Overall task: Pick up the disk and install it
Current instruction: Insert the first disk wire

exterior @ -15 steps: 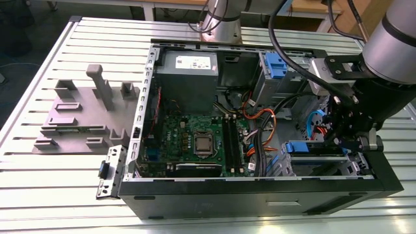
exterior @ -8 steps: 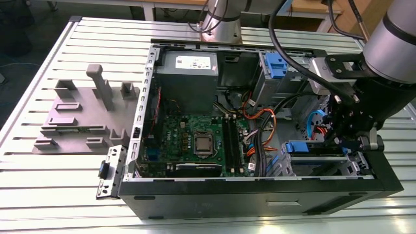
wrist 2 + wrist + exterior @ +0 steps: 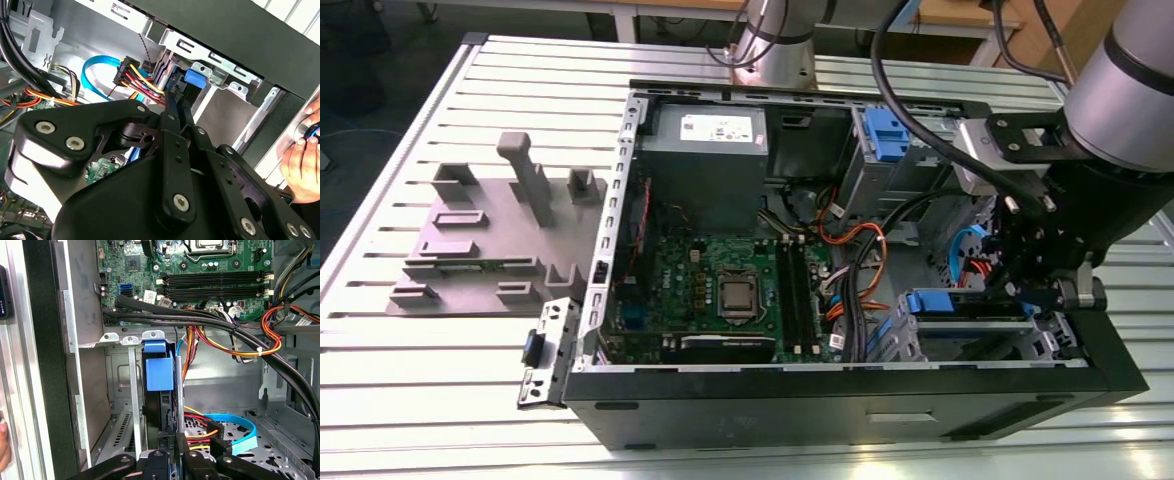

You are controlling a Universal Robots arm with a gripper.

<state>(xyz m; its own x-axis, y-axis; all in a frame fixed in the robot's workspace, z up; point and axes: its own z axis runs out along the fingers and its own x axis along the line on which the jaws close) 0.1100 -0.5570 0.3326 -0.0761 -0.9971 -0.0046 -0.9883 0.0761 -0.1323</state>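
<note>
The disk (image 3: 159, 372) stands edge-on in the metal drive bay (image 3: 120, 340) at the corner of the open computer case (image 3: 854, 400), its blue carrier tab facing the first wrist camera. My gripper (image 3: 170, 457) reaches down into that bay, with one dark finger on each side of the disk's edge, shut on it. In the second wrist view the fingers (image 3: 175, 125) narrow to a tip at the blue carrier (image 3: 192, 80). The exterior view shows the blue carrier (image 3: 941, 302) low in the case on that view's right, beside the gripper (image 3: 1027, 290).
Red, yellow and orange cables (image 3: 235, 340) and a blue data cable (image 3: 235, 422) lie close beside the bay. The motherboard (image 3: 720, 285) and grey power-supply box (image 3: 707, 165) fill the case's middle. A person's hand (image 3: 302, 155) is over the table beside the case. A grey fixture (image 3: 494, 230) sits on the table.
</note>
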